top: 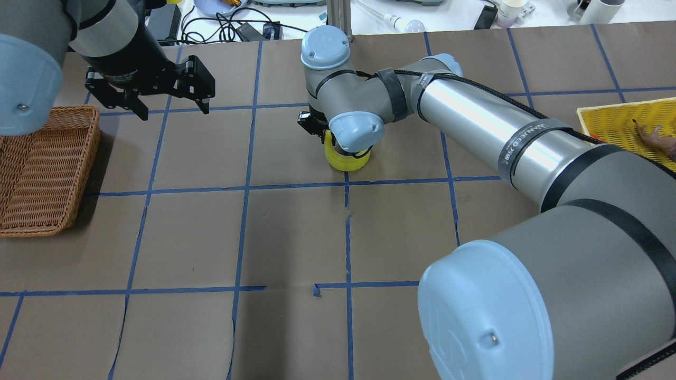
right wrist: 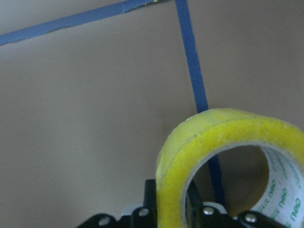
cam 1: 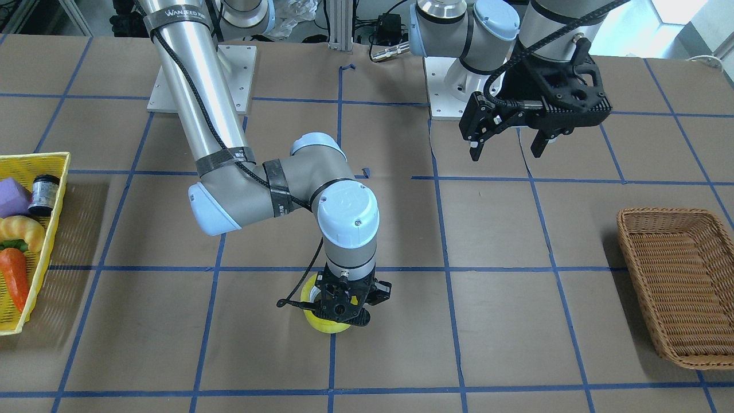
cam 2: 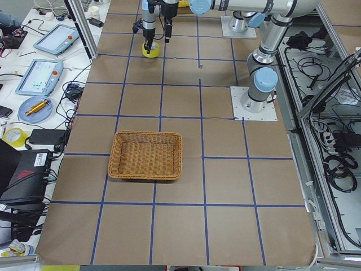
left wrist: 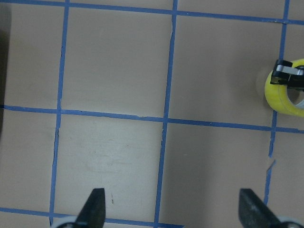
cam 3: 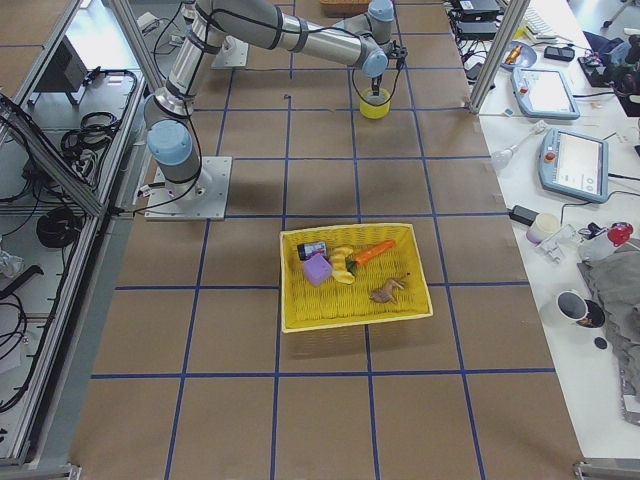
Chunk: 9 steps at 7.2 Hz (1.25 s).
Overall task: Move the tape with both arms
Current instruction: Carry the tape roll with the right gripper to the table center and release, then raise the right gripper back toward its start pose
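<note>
The tape (cam 1: pixel 322 322) is a yellow roll with a whitish core, near the middle of the table on a blue grid line. It also shows in the overhead view (top: pixel 346 159) and the left wrist view (left wrist: pixel 287 95). My right gripper (cam 1: pixel 343 312) reaches down onto it and is shut on the roll's wall. In the right wrist view the tape (right wrist: pixel 223 142) is at the lower right with one finger on each side of the wall. I cannot tell whether the roll touches the table. My left gripper (top: pixel 170 107) hangs open and empty above the table, well to the tape's left in the overhead view.
A brown wicker basket (top: pixel 31 169) stands on the robot's left side, near the left gripper. A yellow tray (cam 1: pixel 40 163) holding a carrot (cam 1: pixel 14 275), a purple block and a small jar stands on the robot's right side. Both arm bases are bolted at the table's back.
</note>
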Tool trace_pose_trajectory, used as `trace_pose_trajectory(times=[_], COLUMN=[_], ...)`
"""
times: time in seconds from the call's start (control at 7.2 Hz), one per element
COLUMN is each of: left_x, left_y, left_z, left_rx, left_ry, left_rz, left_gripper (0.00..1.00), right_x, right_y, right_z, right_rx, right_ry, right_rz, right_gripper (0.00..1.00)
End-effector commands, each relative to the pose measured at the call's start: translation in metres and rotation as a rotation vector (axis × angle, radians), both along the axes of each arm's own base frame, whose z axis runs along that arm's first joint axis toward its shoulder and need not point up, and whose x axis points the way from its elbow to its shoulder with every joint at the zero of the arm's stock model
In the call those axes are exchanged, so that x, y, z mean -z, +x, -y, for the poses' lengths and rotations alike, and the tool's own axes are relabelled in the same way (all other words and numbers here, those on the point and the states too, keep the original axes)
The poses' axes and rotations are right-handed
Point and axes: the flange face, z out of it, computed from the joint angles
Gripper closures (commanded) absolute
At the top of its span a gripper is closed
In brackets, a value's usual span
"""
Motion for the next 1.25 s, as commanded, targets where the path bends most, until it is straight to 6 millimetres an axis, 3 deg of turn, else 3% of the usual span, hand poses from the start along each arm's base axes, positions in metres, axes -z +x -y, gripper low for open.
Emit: trace_pose_trajectory(times=[0.0, 0.14, 0.28, 0.42, 0.56, 0.69, 0.83, 0.97, 1.11], left_x=[-0.001, -0.002, -0.002, -0.002, -0.002, 0.0, -0.001, 0.0, -0.001], left_y=[0.001, 0.001, 0.001, 0.001, 0.001, 0.0, 0.0, 0.0, 0.0], left_z=[0.0, 0.0, 0.0, 0.0, 0.0, -0.001, -0.001, -0.001, -0.001], left_rx=[-0.001, -0.001, -0.001, -0.001, -0.001, 0.0, 0.002, 0.002, 0.005], left_ry=[-0.002, -0.003, -0.003, -0.003, -0.003, 0.0, -0.003, 0.0, 0.0], left_rz=[0.002, 0.0, 0.002, 0.002, 0.002, 0.002, 0.002, 0.0, 0.004], left_gripper=[0.0, 0.0, 0.0, 0.0, 0.0, 0.0, 0.0, 0.0, 0.0], right_x=[-0.016, -0.041, -0.089, -0.139, -0.183, -0.222, -0.245, -0.27, -0.263], right_y=[0.0, -0.004, -0.019, -0.068, -0.141, -0.204, -0.246, -0.264, -0.27], right_z=[-0.004, -0.008, -0.015, -0.016, -0.007, -0.017, -0.037, -0.064, -0.085], right_rx=[-0.012, -0.022, -0.04, -0.13, -0.117, -0.1, -0.165, -0.153, -0.146], right_ry=[-0.006, -0.011, -0.041, -0.046, -0.043, -0.003, 0.03, 0.031, 0.077], right_rz=[-0.007, -0.008, 0.0, -0.052, -0.071, -0.082, -0.099, -0.105, -0.106], right_gripper=[0.0, 0.0, 0.0, 0.0, 0.0, 0.0, 0.0, 0.0, 0.0])
